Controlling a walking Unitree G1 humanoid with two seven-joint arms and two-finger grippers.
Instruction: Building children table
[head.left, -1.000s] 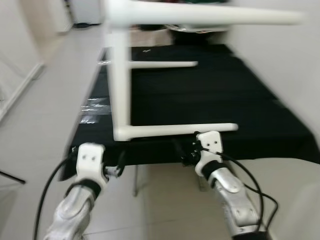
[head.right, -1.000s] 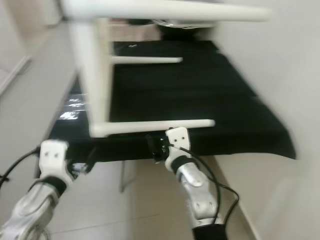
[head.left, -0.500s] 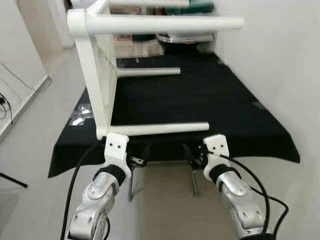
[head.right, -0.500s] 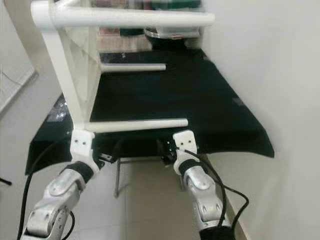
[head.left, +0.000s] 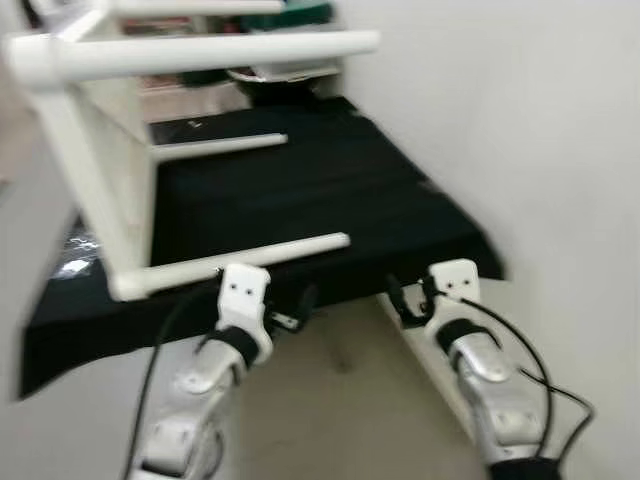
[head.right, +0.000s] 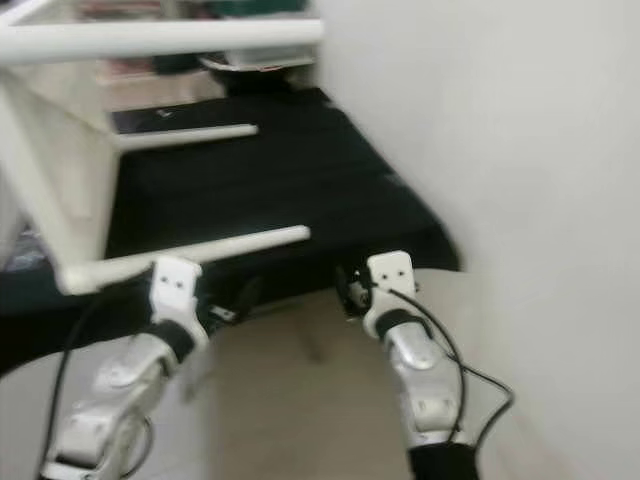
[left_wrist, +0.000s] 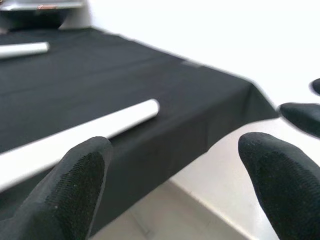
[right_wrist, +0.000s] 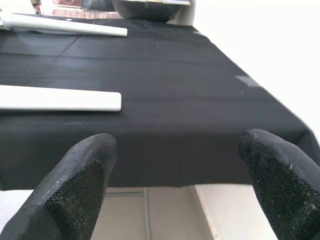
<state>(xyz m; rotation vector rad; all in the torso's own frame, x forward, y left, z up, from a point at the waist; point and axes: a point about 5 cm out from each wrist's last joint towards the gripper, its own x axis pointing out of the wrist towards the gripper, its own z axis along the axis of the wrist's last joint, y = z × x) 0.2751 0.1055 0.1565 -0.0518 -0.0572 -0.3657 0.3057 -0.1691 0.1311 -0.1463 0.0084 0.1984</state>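
Note:
A white children's table (head.left: 100, 170) lies on its side on a black-covered worktop (head.left: 330, 190), its legs pointing right. The lowest leg (head.left: 250, 258) runs along the worktop's front edge. My left gripper (head.left: 292, 310) hangs just below and in front of that leg, open, with nothing between its fingers (left_wrist: 75, 190). My right gripper (head.left: 408, 300) is open and holds nothing; it sits off the worktop's front right corner, beyond the leg's free end (right_wrist: 60, 98). A second leg (right_wrist: 65, 26) lies further back.
A white wall (head.left: 520, 120) runs close along the right side of the worktop. A metal bowl (right_wrist: 150, 7) and boxes stand at the far end. Tiled floor (head.left: 340, 400) lies under my arms.
The camera has swung to the right and the picture is blurred, so the white table sits further left in view. Both grippers stay open, low before the front edge.

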